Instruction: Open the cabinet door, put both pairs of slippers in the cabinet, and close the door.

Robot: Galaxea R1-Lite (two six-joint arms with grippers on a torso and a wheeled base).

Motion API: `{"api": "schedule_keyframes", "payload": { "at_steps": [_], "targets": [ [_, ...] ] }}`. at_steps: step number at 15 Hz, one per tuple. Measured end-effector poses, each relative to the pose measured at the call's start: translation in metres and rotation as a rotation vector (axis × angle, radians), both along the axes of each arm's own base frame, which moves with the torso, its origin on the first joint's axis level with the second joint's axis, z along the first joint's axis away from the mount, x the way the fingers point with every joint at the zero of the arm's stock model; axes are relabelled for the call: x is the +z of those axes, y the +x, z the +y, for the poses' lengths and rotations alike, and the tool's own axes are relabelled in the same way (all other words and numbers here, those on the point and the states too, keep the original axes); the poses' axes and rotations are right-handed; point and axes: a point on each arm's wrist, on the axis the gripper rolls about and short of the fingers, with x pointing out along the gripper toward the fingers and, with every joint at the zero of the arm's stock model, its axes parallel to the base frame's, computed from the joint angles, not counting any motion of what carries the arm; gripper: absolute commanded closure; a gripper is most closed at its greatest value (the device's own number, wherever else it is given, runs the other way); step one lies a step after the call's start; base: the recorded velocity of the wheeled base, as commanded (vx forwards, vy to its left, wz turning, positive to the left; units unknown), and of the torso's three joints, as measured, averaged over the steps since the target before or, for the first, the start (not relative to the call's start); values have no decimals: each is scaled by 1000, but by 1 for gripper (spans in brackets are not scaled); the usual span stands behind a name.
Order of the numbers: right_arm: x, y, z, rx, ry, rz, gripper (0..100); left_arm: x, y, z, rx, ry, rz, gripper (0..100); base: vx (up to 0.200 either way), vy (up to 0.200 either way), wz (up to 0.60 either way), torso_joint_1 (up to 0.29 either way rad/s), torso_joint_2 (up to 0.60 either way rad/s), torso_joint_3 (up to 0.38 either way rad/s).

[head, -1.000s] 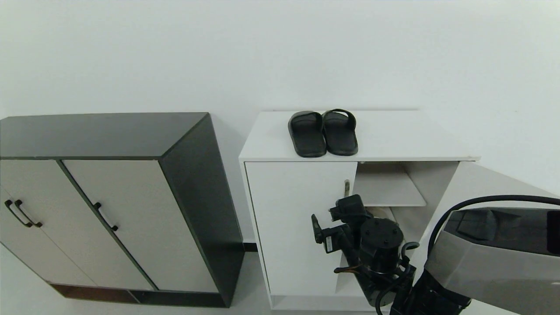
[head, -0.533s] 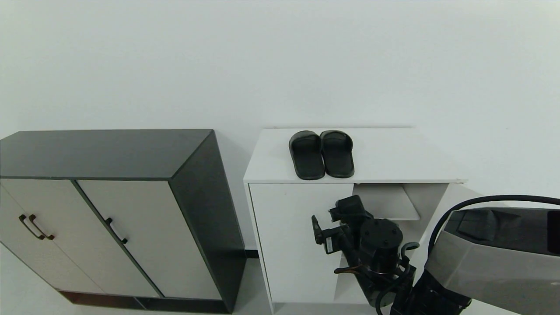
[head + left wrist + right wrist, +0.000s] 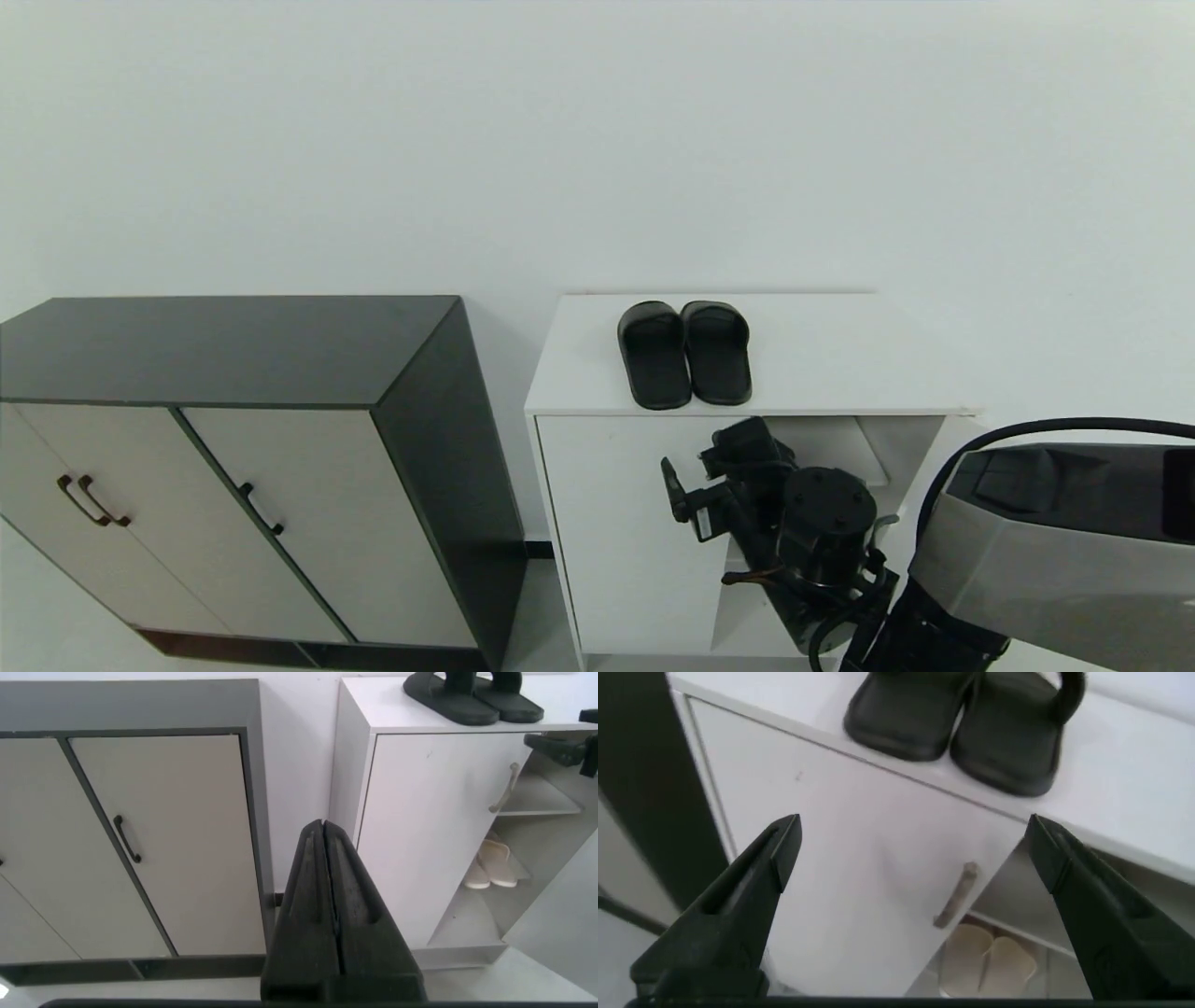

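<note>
Black arm [image 3: 747, 532], round screw-studded joint cap [image 3: 827, 504], looping cable [image 3: 1027, 427], grey shell [image 3: 1027, 569], black wedge-fingered right pincer [image 3: 912, 835]

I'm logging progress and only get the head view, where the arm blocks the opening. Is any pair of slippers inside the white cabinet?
Observer: Yes. A pair of pale slippers lies in the open right-hand compartment of the white cabinet, below its upper shelf.
Operator: Is the right gripper open?
Observer: Yes, the right gripper is open wide. It faces the door handle, below the black slippers.
Operator: And the left one?
Observer: The left gripper is shut, holding nothing.
</note>
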Motion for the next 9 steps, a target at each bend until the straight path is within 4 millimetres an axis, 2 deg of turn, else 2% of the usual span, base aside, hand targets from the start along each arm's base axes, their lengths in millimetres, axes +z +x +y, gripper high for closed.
{"api": "schedule_keyframes", "payload": {
  "at_steps": [2, 4, 7, 9],
  "targets": [
    [4, 3, 1, -6, -22, 0, 0, 0, 0, 0, 1, 6, 0, 100, 0, 0, 0, 0, 0, 0],
    [11, 10, 8, -11, -67, 72, 0, 0, 0, 0, 0, 17, 0, 100, 0, 0, 0, 0, 0, 0],
    [41, 18, 16, -41, -1, 194, 0, 0, 0, 0, -1, 18, 0, 100, 0, 0, 0, 0, 0, 0],
    [63, 24, 20, -146, 30, 295, 0, 0, 0, 0, -2, 13, 0, 100, 0, 0, 0, 0, 0, 0]
  ]
}}
